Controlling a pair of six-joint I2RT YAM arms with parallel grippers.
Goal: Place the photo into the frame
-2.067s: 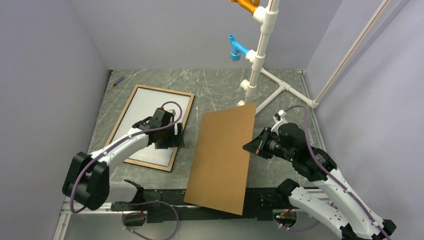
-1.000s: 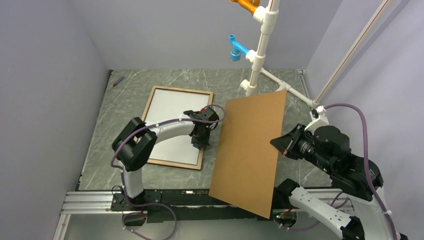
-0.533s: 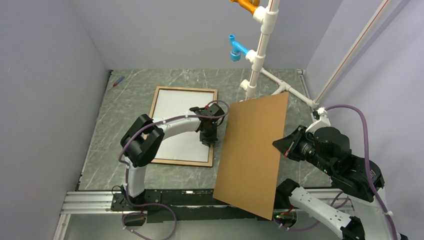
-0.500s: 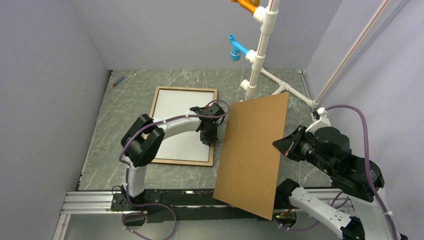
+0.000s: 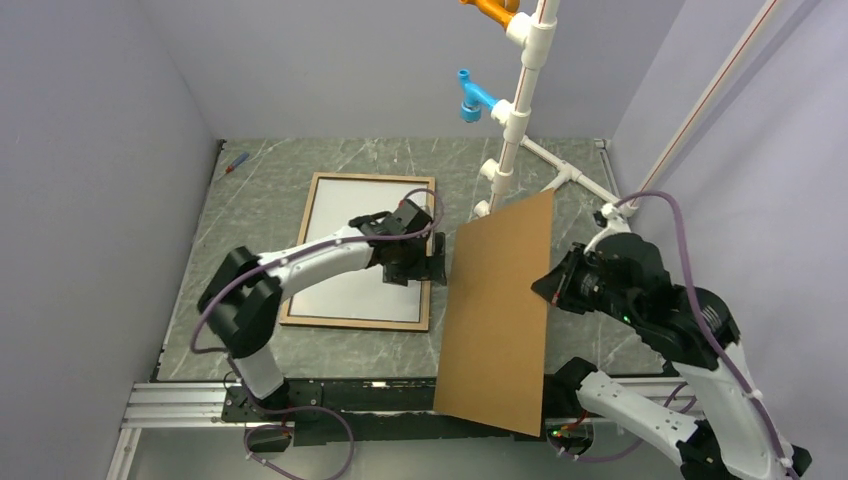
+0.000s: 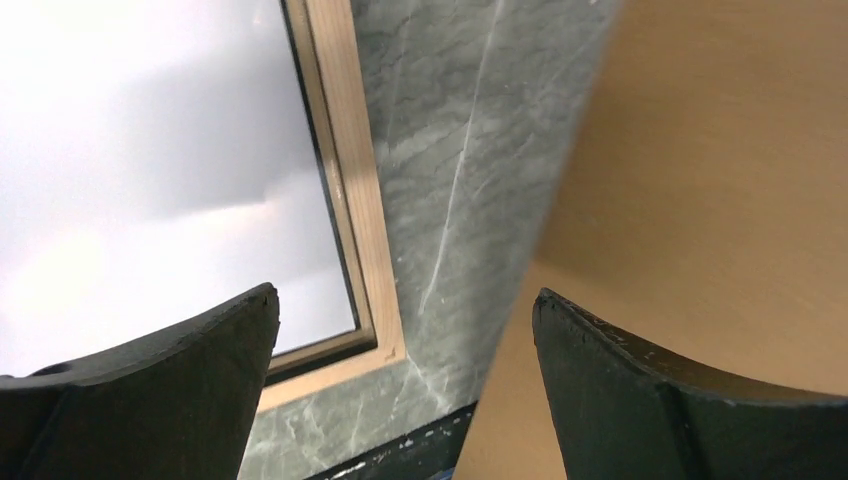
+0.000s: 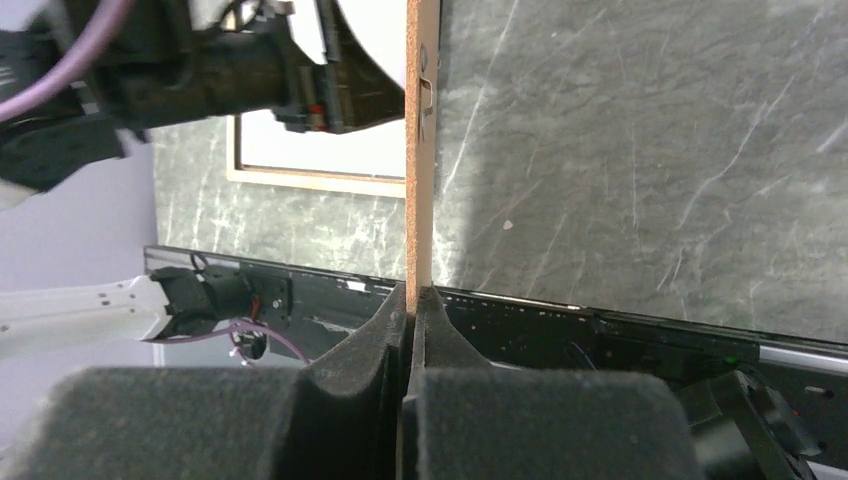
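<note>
— While looking down from above: any sign of the photo [image 5: 362, 203]?
— Lying white side up inside the rails of the frame [image 5: 370, 177], flat on the tabletop [image 5: 260, 200], left of centre.
— And over its right rail?
— Hovering there with the left tool [image 5: 425, 268], fingers [image 6: 150, 380] spread wide, gripping nothing.
— Right of that?
— Clamped tight on the right edge of the brown backing board [image 5: 495, 310] with the right tool [image 5: 545, 283]. Held up on a slant, running from centre down to the lower edge. Seen edge-on from the right wrist, pinched between both pads [image 7: 360, 350]. Strip of grey tabletop between board and frame.
</note>
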